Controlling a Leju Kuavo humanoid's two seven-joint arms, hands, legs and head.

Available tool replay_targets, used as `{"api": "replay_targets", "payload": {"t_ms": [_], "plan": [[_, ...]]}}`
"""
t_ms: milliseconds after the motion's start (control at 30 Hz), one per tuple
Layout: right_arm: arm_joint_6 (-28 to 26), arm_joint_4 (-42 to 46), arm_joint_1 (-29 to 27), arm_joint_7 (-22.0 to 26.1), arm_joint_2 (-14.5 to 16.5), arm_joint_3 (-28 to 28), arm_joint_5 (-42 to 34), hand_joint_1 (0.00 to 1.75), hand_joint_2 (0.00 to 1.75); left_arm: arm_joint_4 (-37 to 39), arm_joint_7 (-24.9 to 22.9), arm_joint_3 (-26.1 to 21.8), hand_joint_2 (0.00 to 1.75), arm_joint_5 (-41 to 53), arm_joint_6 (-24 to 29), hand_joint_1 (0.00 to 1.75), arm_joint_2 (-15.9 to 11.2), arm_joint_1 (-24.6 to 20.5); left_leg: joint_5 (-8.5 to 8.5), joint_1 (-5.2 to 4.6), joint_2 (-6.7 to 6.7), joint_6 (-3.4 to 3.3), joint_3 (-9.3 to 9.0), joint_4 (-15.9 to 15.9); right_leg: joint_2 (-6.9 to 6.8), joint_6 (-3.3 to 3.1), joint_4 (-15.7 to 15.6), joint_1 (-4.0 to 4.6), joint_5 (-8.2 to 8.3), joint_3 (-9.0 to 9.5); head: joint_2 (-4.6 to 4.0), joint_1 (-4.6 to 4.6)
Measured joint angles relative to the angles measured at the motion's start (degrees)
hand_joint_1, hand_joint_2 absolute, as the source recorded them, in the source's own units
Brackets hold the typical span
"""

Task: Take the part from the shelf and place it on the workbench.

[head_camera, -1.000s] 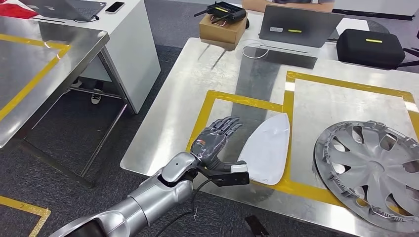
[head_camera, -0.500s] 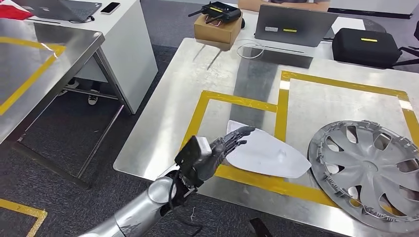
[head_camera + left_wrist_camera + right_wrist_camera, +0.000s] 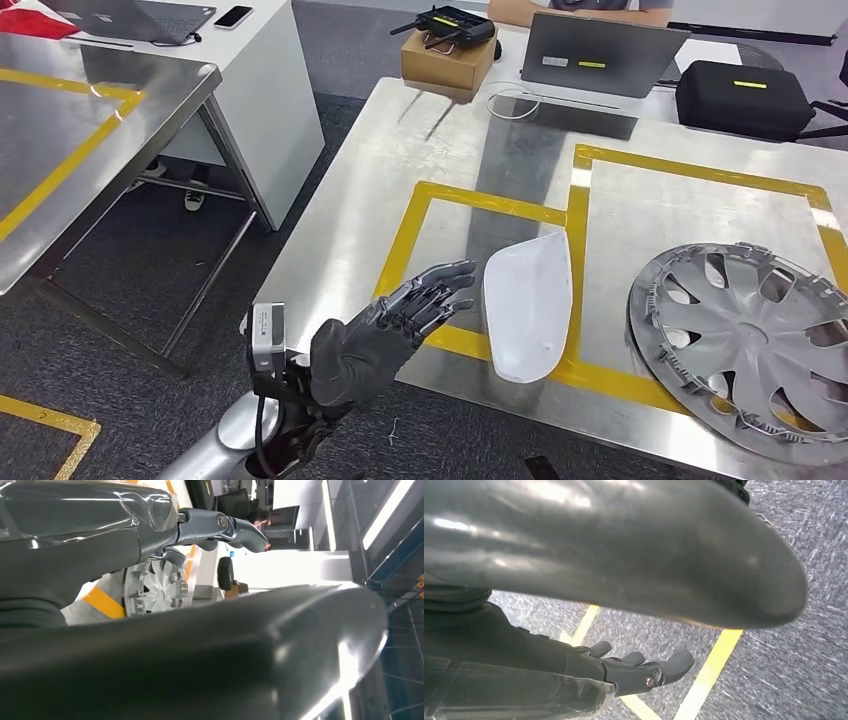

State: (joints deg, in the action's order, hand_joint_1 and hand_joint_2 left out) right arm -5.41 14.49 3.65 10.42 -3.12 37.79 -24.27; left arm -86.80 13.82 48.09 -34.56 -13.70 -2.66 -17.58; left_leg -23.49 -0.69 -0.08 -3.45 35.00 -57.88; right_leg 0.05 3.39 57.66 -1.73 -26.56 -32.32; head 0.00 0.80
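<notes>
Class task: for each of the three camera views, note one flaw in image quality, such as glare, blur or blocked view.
Head view: glare and reflections streak the steel workbench. Left wrist view: blown-out white light behind the left hand. Right wrist view: a blurred thumb of the right hand fills the top.

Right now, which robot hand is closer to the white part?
Left. The left hand is open beside the white part at the workbench edge; the right hand hangs over the floor.
</notes>
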Motion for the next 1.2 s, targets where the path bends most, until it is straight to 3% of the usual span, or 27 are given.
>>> {"api": "replay_targets", "payload": {"t_ms": [67, 133, 233, 300, 467, 567, 633, 700, 733, 767, 800, 867, 900, 933, 967, 1000, 1033, 1067, 1133, 1200], "plan": [[-0.05, 0.0, 0.04, -0.28, 0.03, -0.03, 0.29, 0.0, 0.0, -1.11, 0.03, -0.83, 0.0, 0.89, -0.13, 0.0, -0.42, 0.97, 0.28, 0.05, -0.03, 0.64, 0.31, -0.17, 0.04, -0.96, 0.14, 0.05, 0.66, -0.29, 0.0, 0.05], [-0.05, 0.0, 0.1, -0.64, 0.02, -0.11, 0.61, 0.0, 0.0, -1.99, 0.16, -1.77, 0.0, 2.19, 0.14, 0.0, -0.79, 1.9, -1.28, 0.31, -0.02, 1.32, 1.02, -1.61, -0.01, -1.98, 0.01, -0.2, 1.36, -0.82, 0.0, 0.14], [-0.05, 0.0, 0.13, -1.03, 0.01, -0.38, 0.98, 0.0, 0.0, -2.95, 0.9, -3.06, 0.0, 5.13, 1.56, 0.0, -1.34, 3.07, -8.69, 0.8, 0.0, 2.37, 4.19, -11.23, -0.1, -2.81, -0.01, -0.16, 2.59, -2.3, 0.0, 0.35], [-0.03, 0.0, 0.11, -1.16, 0.02, -0.54, 1.11, 0.0, 0.0, -3.2, 1.35, -3.68, 0.0, 6.84, 2.44, 0.0, -1.62, 3.82, -11.6, 0.99, 0.01, 2.59, 5.23, -16.55, -0.13, -2.78, 0.03, 0.03, 3.46, -3.46, 0.0, 0.36], [-0.01, 0.0, 0.11, -1.21, 0.01, -0.66, 1.2, 0.0, 0.0, -3.31, 1.57, -4.0, 0.0, 7.87, 3.02, 0.0, -1.79, 4.26, -11.82, 1.03, 0.02, 2.51, 4.42, -17.02, -0.12, -2.72, 0.04, 0.13, 4.02, -4.18, 0.0, 0.36], [0.01, 0.0, 0.11, -1.24, 0.01, -0.77, 1.27, 0.0, 0.0, -3.37, 1.68, -4.24, 0.0, 8.51, 3.3, 0.0, -1.84, 4.47, -11.1, 1.03, 0.02, 2.34, 2.76, -14.9, -0.11, -2.69, 0.04, 0.18, 4.34, -4.53, 0.0, 0.36], [0.03, 0.0, 0.11, -1.25, 0.02, -0.9, 1.34, 0.0, 0.0, -3.43, 1.81, -4.61, 0.0, 9.15, 3.69, 0.0, -1.88, 4.71, -9.9, 1.0, 0.01, 2.02, -0.04, -11.06, -0.09, -2.62, 0.02, 0.27, 4.75, -4.96, 0.0, 0.36], [0.08, 0.0, -0.06, -1.29, 0.15, -1.11, 1.44, 0.0, 0.0, -3.3, 3.07, -5.92, 0.0, 11.23, 6.27, 0.0, -2.37, 5.95, -7.9, 0.46, 0.02, 0.86, -4.2, -4.01, -0.07, -1.79, -0.52, 0.29, 6.13, -5.32, 0.0, 0.3], [0.06, -0.02, -0.26, -1.3, 0.21, -1.22, 1.52, 0.0, 0.0, -3.08, 3.85, -6.81, 0.0, 12.54, 8.28, 0.0, -2.78, 6.94, -6.34, 0.28, 0.1, 0.16, -5.65, -0.69, -0.07, -1.3, -0.7, 0.3, 6.63, -5.65, 0.0, 0.26], [0.04, -0.03, -0.49, -1.31, 0.3, -1.31, 1.6, 0.0, 0.0, -2.79, 4.59, -7.66, 0.0, 13.78, 10.41, 0.0, -3.21, 7.99, -4.95, 0.13, 0.17, -0.59, -5.92, 1.29, -0.07, -1.07, -0.31, 0.29, 6.26, -6.07, 0.0, 0.16], [-0.01, -0.05, -0.7, -1.31, 0.33, -1.36, 1.69, 0.0, 0.0, -2.45, 4.89, -8.3, 0.0, 14.51, 12.07, 0.0, -3.55, 8.88, -3.67, 0.15, 0.24, -1.02, -5.23, 1.74, -0.07, -1.24, 1.18, 0.29, 4.68, -6.77, 0.0, 0.07], [-0.07, -0.08, -0.89, -1.3, 0.25, -1.4, 1.79, 0.0, 0.0, -1.92, 4.9, -9.14, 0.0, 15.53, 14.34, 0.0, -3.87, 10.17, -1.75, 0.24, 0.33, -1.31, -3.56, 2.16, -0.07, -2.15, 7.76, 0.33, -0.82, -8.61, 0.0, -0.13], [-0.09, -0.08, -0.95, -1.29, 0.18, -1.43, 1.81, 0.0, 0.0, -1.63, 4.84, -9.56, 0.0, 16.18, 15.55, 0.0, -4.04, 10.86, -1.02, 0.17, 0.37, -1.23, -2.65, 2.11, -0.07, -2.17, 11.49, 0.33, -2.9, -9.22, 0.0, -0.16], [-0.13, -0.09, -1.03, -1.28, 0.1, -1.44, 1.83, 0.0, 0.0, -1.3, 4.75, -9.98, 0.0, 16.95, 16.86, 0.0, -4.23, 11.57, -0.31, 0.11, 0.41, -1.16, -1.73, 2.03, -0.08, -1.81, 14.28, 0.32, -3.86, -9.19, 0.0, -0.16], [-0.17, -0.09, -1.15, -1.27, 0.04, -1.45, 1.85, 0.0, 0.0, -0.91, 4.63, -10.44, 0.0, 17.63, 18.17, 0.0, -4.43, 12.27, 0.37, 0.08, 0.45, -1.05, -0.82, 1.92, -0.08, -1.19, 15.31, 0.32, -3.74, -8.27, 0.0, -0.15], [-0.21, -0.1, -1.29, -1.25, -0.01, -1.46, 1.89, 0.0, 0.0, -0.46, 4.5, -10.93, 0.0, 18.16, 19.25, 0.0, -4.62, 12.95, 1.0, 0.07, 0.47, -0.9, 0.13, 1.76, -0.09, -0.49, 14.06, 0.31, -2.87, -6.21, 0.0, -0.16], [-0.25, -0.1, -1.41, -1.22, -0.04, -1.46, 1.93, 0.0, 0.0, -0.01, 4.41, -11.44, 0.0, 18.54, 20.1, 0.0, -4.79, 13.52, 1.55, 0.08, 0.47, -0.71, 1.0, 1.51, -0.09, 0.02, 10.8, 0.3, -2.01, -3.19, 0.0, -0.15], [-0.27, -0.11, -1.47, -1.19, -0.05, -1.46, 1.96, 0.0, 0.0, 0.39, 4.35, -11.91, 0.0, 18.73, 20.65, 0.0, -4.93, 13.99, 2.04, 0.02, 0.45, -0.45, 1.79, 1.21, -0.09, 0.09, 6.3, 0.37, -2.08, 0.32, 0.01, -0.15], [-0.34, -0.11, -1.51, -1.1, -0.07, -1.47, 2.0, 0.0, 0.0, 1.01, 4.06, -12.74, 0.0, 18.87, 21.45, 0.0, -5.11, 14.63, 2.89, -0.05, 0.45, 0.15, 2.6, 0.77, -0.05, -0.58, -0.18, 0.66, -2.98, 4.62, 0.01, -0.04], [-0.39, -0.11, -1.64, -1.05, -0.06, -1.48, 2.07, 0.0, 0.0, 2.0, 2.95, -13.7, 0.0, 19.21, 23.17, 0.0, -5.26, 15.42, 3.76, 0.07, 0.46, 0.88, 2.69, 0.83, 0.01, -1.5, -1.46, 0.95, -3.11, 4.79, 0.0, 0.06]]}}
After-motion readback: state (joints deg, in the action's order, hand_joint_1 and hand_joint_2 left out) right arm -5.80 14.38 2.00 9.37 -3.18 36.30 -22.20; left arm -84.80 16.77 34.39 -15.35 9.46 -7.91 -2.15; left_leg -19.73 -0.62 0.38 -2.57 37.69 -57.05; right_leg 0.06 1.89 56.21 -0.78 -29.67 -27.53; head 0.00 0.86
